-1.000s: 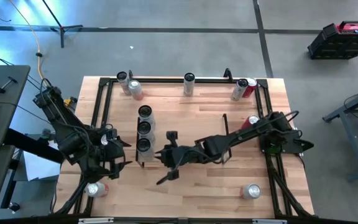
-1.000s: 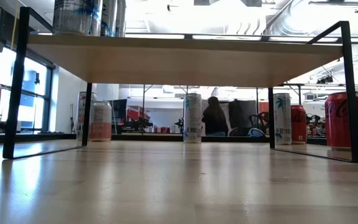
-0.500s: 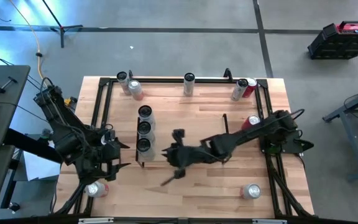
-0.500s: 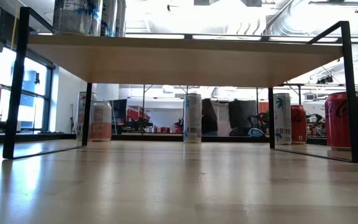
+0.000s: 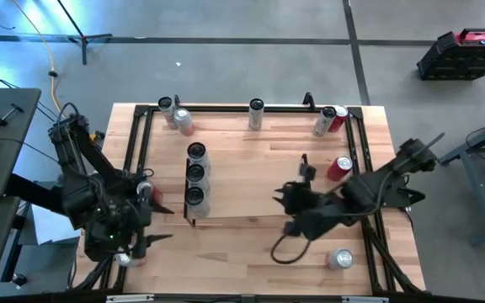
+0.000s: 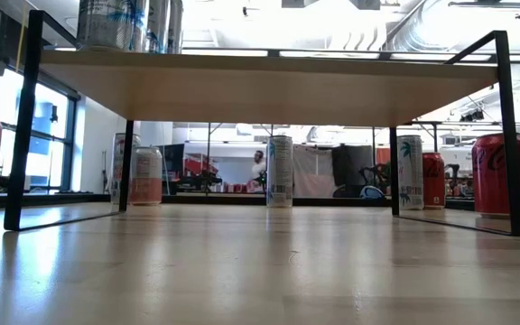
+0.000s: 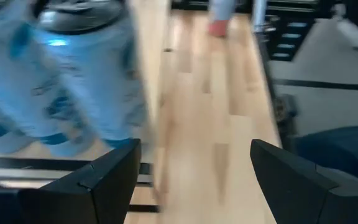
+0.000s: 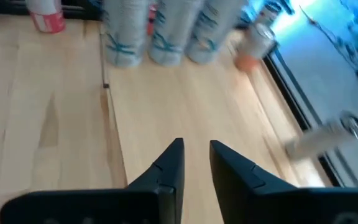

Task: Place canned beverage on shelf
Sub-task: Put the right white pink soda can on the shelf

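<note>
**Right arm pulled back, three cans up**

A light-wood table (image 5: 251,252) with black rails is seen, office space beyond. The right gripper (image 8: 196,146) has been drawn away from the shelf (image 5: 251,185); its fingers are held nearly pressed together, nothing between them. Well ahead of them, three cans (image 8: 166,31) are left standing in a row at the shelf's end. That placement is judged complete, and another pickup seems due.

The left gripper (image 7: 194,149) has been swung aside, fingers spread and empty, with the pale cans blurred beyond one fingertip.

The shelf is a smooth, matt board on thin black wire frames. The cans are slim, glossy metal cylinders, silver with teal print. A loose can (image 5: 341,258) is left standing upright.
</note>
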